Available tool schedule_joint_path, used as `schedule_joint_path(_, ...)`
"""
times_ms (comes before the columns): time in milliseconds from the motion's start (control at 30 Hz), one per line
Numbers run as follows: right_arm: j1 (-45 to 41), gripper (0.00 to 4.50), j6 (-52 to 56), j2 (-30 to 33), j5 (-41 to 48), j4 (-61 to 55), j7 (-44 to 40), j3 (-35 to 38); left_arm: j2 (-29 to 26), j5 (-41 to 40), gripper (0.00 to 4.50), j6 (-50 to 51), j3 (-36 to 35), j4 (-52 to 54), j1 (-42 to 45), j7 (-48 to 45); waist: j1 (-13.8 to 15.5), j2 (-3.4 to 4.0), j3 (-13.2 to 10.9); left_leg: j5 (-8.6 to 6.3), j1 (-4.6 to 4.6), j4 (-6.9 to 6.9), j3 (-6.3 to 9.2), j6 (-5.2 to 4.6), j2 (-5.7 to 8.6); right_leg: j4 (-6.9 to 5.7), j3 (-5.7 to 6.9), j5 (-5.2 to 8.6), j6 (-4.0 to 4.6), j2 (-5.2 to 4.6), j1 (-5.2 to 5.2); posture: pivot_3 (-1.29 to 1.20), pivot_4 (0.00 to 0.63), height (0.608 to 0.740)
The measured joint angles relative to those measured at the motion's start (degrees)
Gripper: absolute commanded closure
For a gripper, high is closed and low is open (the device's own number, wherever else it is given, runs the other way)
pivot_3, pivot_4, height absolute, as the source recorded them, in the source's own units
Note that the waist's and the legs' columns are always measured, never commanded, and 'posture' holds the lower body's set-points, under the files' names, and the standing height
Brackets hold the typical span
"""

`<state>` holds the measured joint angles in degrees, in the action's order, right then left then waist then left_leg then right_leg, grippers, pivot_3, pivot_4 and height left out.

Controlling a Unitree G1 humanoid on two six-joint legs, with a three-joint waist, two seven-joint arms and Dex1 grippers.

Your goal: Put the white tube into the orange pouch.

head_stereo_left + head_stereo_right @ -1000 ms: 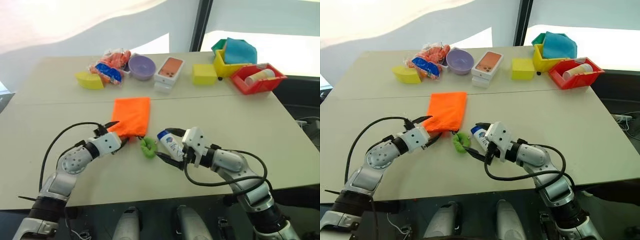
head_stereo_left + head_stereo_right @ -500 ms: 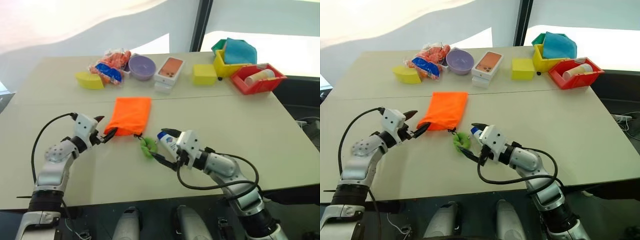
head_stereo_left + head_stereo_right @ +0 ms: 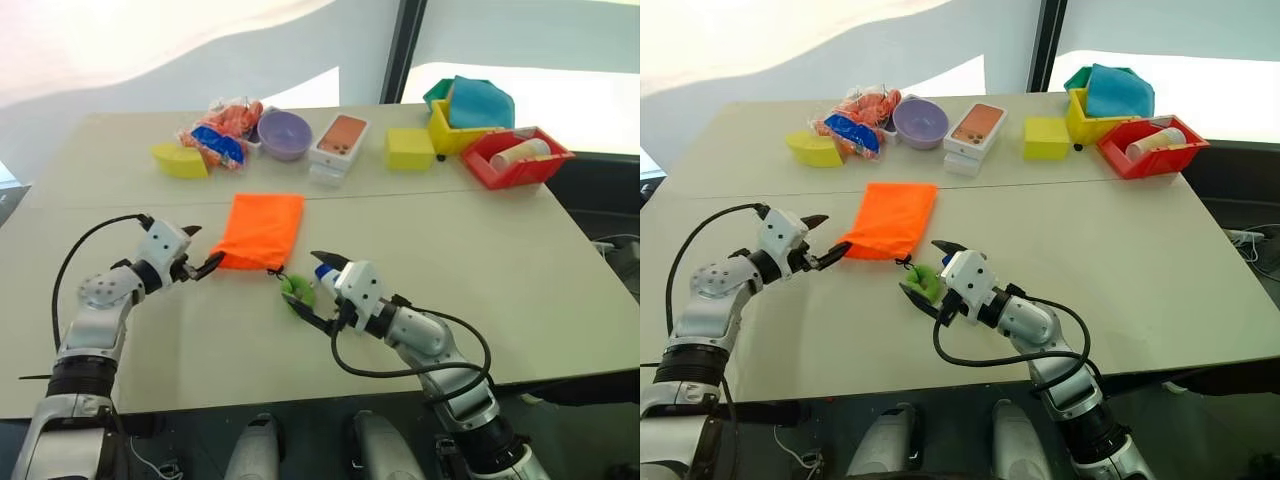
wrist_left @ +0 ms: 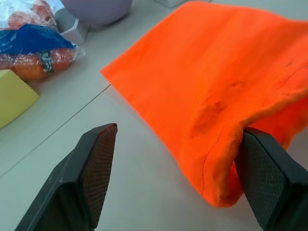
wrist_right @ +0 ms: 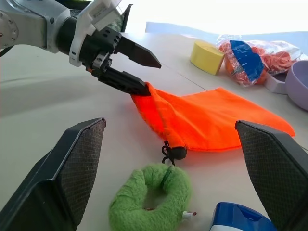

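Left eye view shows the orange pouch [image 3: 261, 230] lying flat near the middle of the desk [image 3: 500, 260], with its mouth end turned toward the near edge and its black cord running to a fuzzy green tassel [image 3: 296, 294] just nearer that edge. The left gripper [image 3: 203, 262] has its fingers spread wide; in the right wrist view the lower finger is tucked into or under the near corner of the pouch's mouth while the upper finger stands clear above it, so the fabric is hooked or lifted at that corner, not pinched. The left wrist view agrees: one finger [image 4: 91, 178] is in the air over bare desk beside the cloth, the other sits under the raised hem.

The white tube [image 3: 327, 277] lies on the desk just beside the tassel, toward the right edge, its blue cap pointing at the pouch. The right gripper [image 3: 322, 292] hovers over the tassel and tube with its fingers at full spread, holding nothing.

As a judgement, the task is at an early stage: the mouth is only partly opened, the tube is not yet grasped, and it is still outside the pouch. Left to do are taking hold of the tube, holding the mouth open, and sliding the tube in
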<state>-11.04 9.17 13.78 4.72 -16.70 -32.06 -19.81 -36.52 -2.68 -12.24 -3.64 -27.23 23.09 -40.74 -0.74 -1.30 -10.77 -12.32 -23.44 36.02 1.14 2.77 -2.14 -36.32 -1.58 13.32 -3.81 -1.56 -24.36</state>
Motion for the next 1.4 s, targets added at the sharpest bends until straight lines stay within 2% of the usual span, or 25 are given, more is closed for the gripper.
schedule_joint_path(267, -1.02, 0.00, 0.15, 1.80, 0.61, 0.04, -2.71, 0.64, 1.56, 7.98, 0.67, -8.86, 2.21, -6.02, 1.61, 10.78, 0.01, -0.01, 0.00, 0.00, 0.00, 0.01, 0.00, 0.00, 0.00, -0.01, 0.01, -0.01, -0.02, 0.00, 0.00, 0.00, 0.150, 0.740)
schedule_joint_path(400, -1.39, 0.00, 0.48, 2.50, 1.18, 0.04, -3.64, 1.11, 2.53, 8.30, 1.84, -9.57, 2.27, -6.82, 1.85, 12.60, 0.03, -0.01, 0.01, 0.00, 0.00, 0.02, -0.01, 0.00, 0.00, -0.02, 0.01, -0.02, -0.03, 0.00, 0.00, 0.00, 0.150, 0.740)
schedule_joint_path(467, -1.46, 0.00, 1.04, 3.30, 1.48, 0.03, -4.43, 1.90, 3.67, 8.15, 2.76, -9.58, 2.33, -6.87, 1.42, 12.63, 0.04, -0.02, 0.01, 0.00, -0.01, 0.03, -0.01, 0.00, 0.00, -0.02, 0.01, -0.02, -0.03, 0.00, 0.01, 0.00, 0.150, 0.740)
schedule_joint_path(567, -1.46, 0.00, 1.86, 4.30, 2.26, 0.03, -4.92, 3.01, 3.65, 5.69, 4.40, -9.49, 1.62, -6.35, 1.09, 11.51, 0.02, -0.02, 0.01, 0.00, 0.02, 0.00, 0.00, 0.00, 0.00, -0.04, 0.01, -0.02, -0.03, 0.00, 0.00, 0.00, 0.150, 0.740)
schedule_joint_path(867, 0.94, 0.00, 4.31, 5.60, 3.43, -0.59, -3.99, 6.35, 3.57, -3.11, 4.47, -2.90, -0.18, 1.24, -4.59, 3.57, -0.06, -0.02, 0.01, 0.00, 0.01, 0.01, -0.01, 0.00, -0.01, -0.03, 0.00, -0.01, -0.01, -0.02, 0.01, 0.00, 0.150, 0.740)
schedule_joint_path(1000, 4.83, 0.00, 7.84, 7.56, 3.99, -1.20, -3.18, 8.36, 0.21, -7.93, 4.47, 4.98, -1.82, 13.62, -12.80, -0.56, -0.35, -0.02, 0.01, 0.00, 0.03, -0.06, -0.02, 0.00, -0.08, -0.02, -0.01, 0.00, 0.02, -0.01, -0.01, 0.00, 0.150, 0.740)
schedule_joint_path(1233, 7.56, 0.00, 11.29, 6.82, 4.33, -3.51, -0.37, 8.37, -2.93, -15.50, 4.47, 19.62, -4.89, 35.27, -25.53, -2.60, -0.34, -0.05, 0.03, -0.01, 0.05, -0.04, -0.10, 0.02, -0.26, 0.04, 0.00, 0.01, 0.05, 0.01, -0.02, 0.00, 0.150, 0.740)
schedule_joint_path(1400, 7.99, 0.00, 11.84, 5.69, 3.47, -2.24, 1.84, 8.17, -2.99, -21.36, 4.47, 29.35, -4.98, 46.53, -29.53, -2.90, -0.07, -0.04, 0.02, -0.01, 0.02, -0.02, -0.13, 0.02, -0.26, 0.11, -0.01, 0.08, -0.05, -0.01, -0.04, 0.00, 0.150, 0.740)
